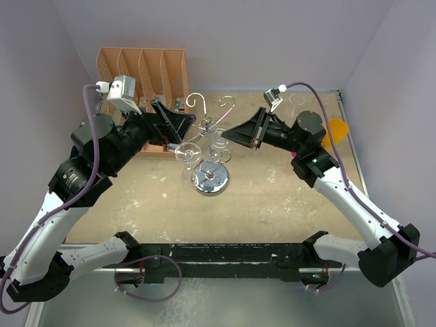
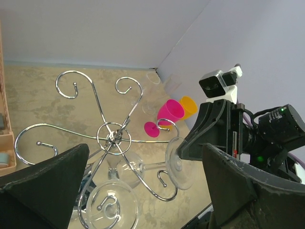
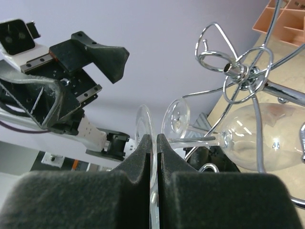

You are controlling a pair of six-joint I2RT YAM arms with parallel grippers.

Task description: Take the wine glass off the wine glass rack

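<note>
The silver wire wine glass rack (image 1: 210, 180) stands mid-table; its curled arms fill the left wrist view (image 2: 113, 137) and show in the right wrist view (image 3: 236, 70). My right gripper (image 1: 229, 134) is shut on the round foot (image 3: 144, 123) of a clear wine glass (image 2: 180, 163). The glass hangs upside down, its bowl (image 3: 267, 138) still among the rack's arms. A second glass (image 2: 110, 208) hangs from the rack. My left gripper (image 1: 188, 132) is open and empty just left of the rack, its jaws wide apart (image 2: 145, 150).
An orange slotted file organizer (image 1: 143, 75) stands at the back left, behind my left arm. A pink cup (image 2: 169, 112) and an orange cup (image 2: 188, 106) lie near the right wall. Clear cups (image 1: 298, 101) stand at the back right.
</note>
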